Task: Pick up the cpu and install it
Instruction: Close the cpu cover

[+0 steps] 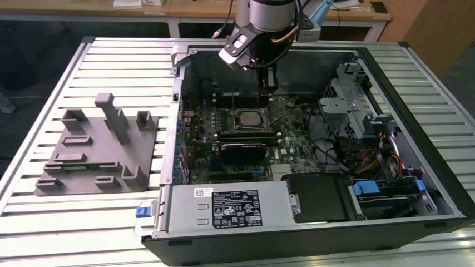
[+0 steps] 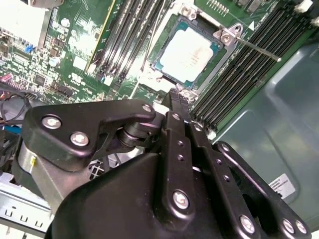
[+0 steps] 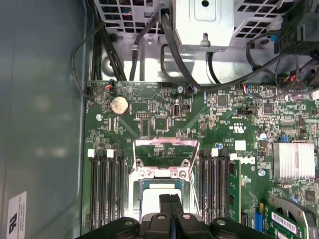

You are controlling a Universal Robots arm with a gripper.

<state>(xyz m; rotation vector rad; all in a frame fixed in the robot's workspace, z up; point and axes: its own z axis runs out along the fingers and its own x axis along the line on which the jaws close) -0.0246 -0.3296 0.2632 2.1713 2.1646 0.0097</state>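
**A:** cpu status?

**B:** cpu (image 2: 189,52) is flat in the socket (image 2: 164,37) on the board (image 3: 164,119), silver top up. In the exterior view it's mid-board inside the open case (image 1: 297,247).

**A:** gripper?

**B:** gripper (image 1: 267,86) is upright over the board, tips down, just past the socket's far edge. It's empty. In both wrist views the fingers (image 3: 165,201) are pressed together with nothing between them.

**A:** touching the cpu?

**B:** Doesn't look like it. In the second wrist view the tips sit over the socket's corner, beside the cpu and not on its top plate. Can't tell if they touch the socket frame.

**A:** socket itself?

**B:** A thin metal lever (image 2: 259,49) sticks out at an angle past one corner. RAM slots (image 2: 124,35) flank the socket on both sides.

**A:** anything else around?

**B:** Grey fixture (image 1: 89,161) with upright posts sits on the slatted table (image 1: 111,61), on the exterior view's left, well apart from the gripper. The case is just beside it.
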